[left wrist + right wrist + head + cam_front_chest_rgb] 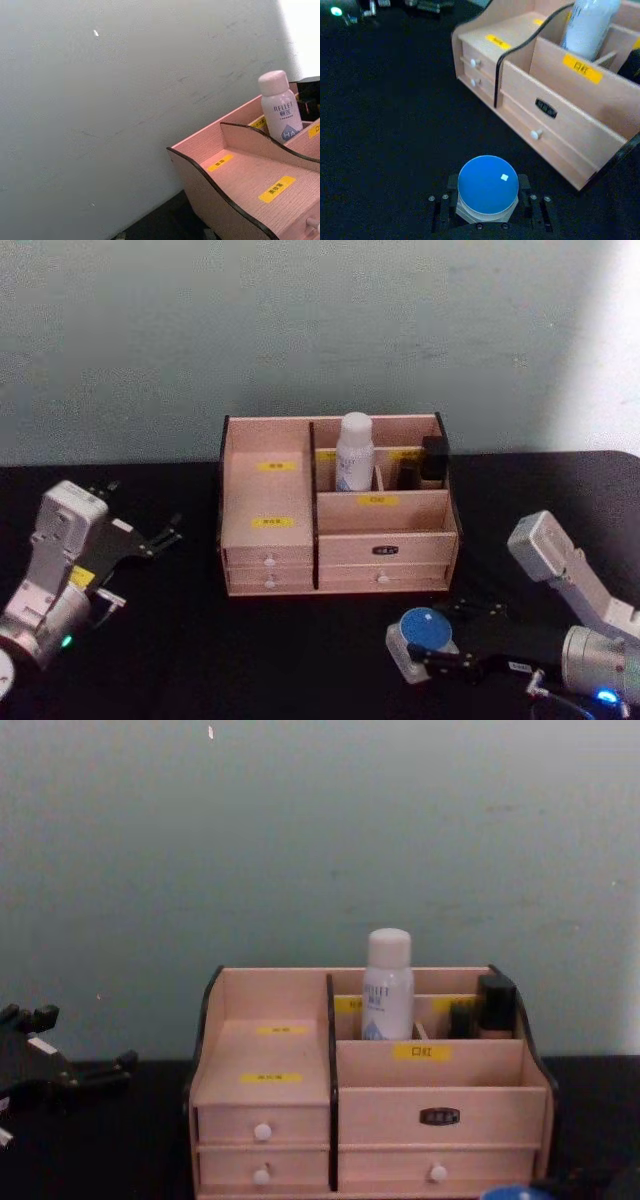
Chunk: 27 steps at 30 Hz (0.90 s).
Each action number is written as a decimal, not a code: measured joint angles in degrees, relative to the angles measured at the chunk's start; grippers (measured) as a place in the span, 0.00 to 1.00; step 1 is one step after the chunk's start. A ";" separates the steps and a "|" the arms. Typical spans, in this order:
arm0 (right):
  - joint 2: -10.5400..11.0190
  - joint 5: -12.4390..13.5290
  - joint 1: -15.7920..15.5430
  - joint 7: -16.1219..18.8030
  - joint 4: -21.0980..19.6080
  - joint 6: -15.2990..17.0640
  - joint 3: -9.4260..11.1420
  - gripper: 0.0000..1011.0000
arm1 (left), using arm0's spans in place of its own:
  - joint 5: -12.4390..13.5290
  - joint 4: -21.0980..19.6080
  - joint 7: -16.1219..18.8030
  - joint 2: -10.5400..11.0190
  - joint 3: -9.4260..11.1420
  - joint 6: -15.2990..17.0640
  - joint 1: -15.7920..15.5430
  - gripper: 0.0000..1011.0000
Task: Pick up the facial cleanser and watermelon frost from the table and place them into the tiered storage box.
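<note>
The facial cleanser [354,450], a white bottle with blue lettering, stands upright in a back compartment of the tiered storage box [270,502]; it also shows in the chest view [387,985] and left wrist view [281,107]. The watermelon frost [422,628], a squat jar with a blue lid [487,179], sits low over the black table in front of the box's right end. My right gripper [440,633] is shut on it, one finger against each side [534,204]. My left gripper [145,508] is open, parked left of the box.
A small black item [433,460] stands in the box's back right compartment. The box [265,1050] has white-knobbed drawers along its front. The box stands on the black table [200,640] between the two arms. A plain wall rises behind the box.
</note>
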 joint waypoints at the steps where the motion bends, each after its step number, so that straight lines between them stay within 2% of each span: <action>1: -0.08 0.34 0.06 0.02 -0.15 -0.14 0.28 0.70 | 0.00 0.00 0.00 0.00 0.00 0.00 0.00 0.99; 9: -0.86 1.57 1.94 0.16 -0.67 -0.80 1.20 0.70 | 0.00 0.00 0.00 0.00 0.00 0.00 0.00 0.99; 14: -2.20 2.51 4.25 0.17 -0.39 -0.56 1.31 0.70 | 0.00 0.00 0.00 0.00 0.00 0.00 0.00 0.99; 27: -6.42 3.56 11.11 -0.03 2.94 -0.14 -0.41 0.70 | 0.00 0.00 0.00 0.00 0.00 0.00 0.00 0.99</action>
